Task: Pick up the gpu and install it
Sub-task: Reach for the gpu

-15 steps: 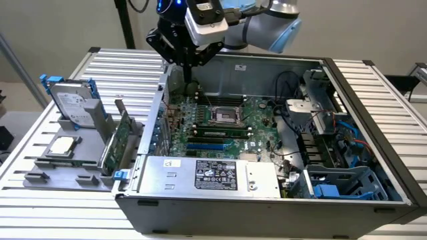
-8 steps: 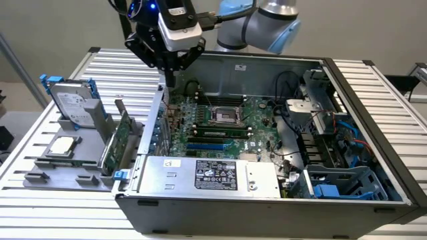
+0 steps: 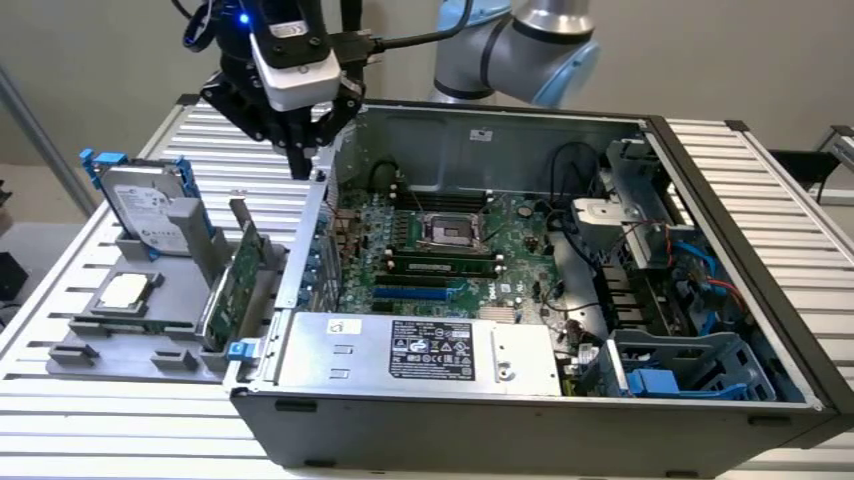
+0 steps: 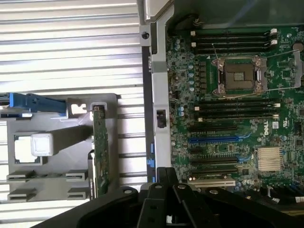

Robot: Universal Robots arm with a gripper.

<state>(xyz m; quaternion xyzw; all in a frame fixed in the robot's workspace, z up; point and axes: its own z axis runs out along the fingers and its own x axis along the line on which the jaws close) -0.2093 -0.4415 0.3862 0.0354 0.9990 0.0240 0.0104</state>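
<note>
The gpu (image 3: 244, 275) is a thin green card standing on edge in a slot of the grey holder (image 3: 134, 345), just outside the computer case's side wall. In the wrist view the gpu (image 4: 100, 152) shows edge-on as a narrow green strip. My gripper (image 3: 302, 160) hangs above the case's rear corner, behind the gpu and well clear of it. Its fingers are shut with nothing between them. The dark fingertips of the gripper (image 4: 167, 179) sit over the case wall, next to the motherboard (image 4: 228, 118).
The open computer case (image 3: 561, 130) lies on a slatted metal table (image 3: 774, 190), with a power supply (image 3: 414, 350) at its front and a blue slot (image 4: 213, 140) on the board. The holder also carries a silver hard drive (image 3: 147, 215) with blue rails and a square processor (image 3: 123, 292).
</note>
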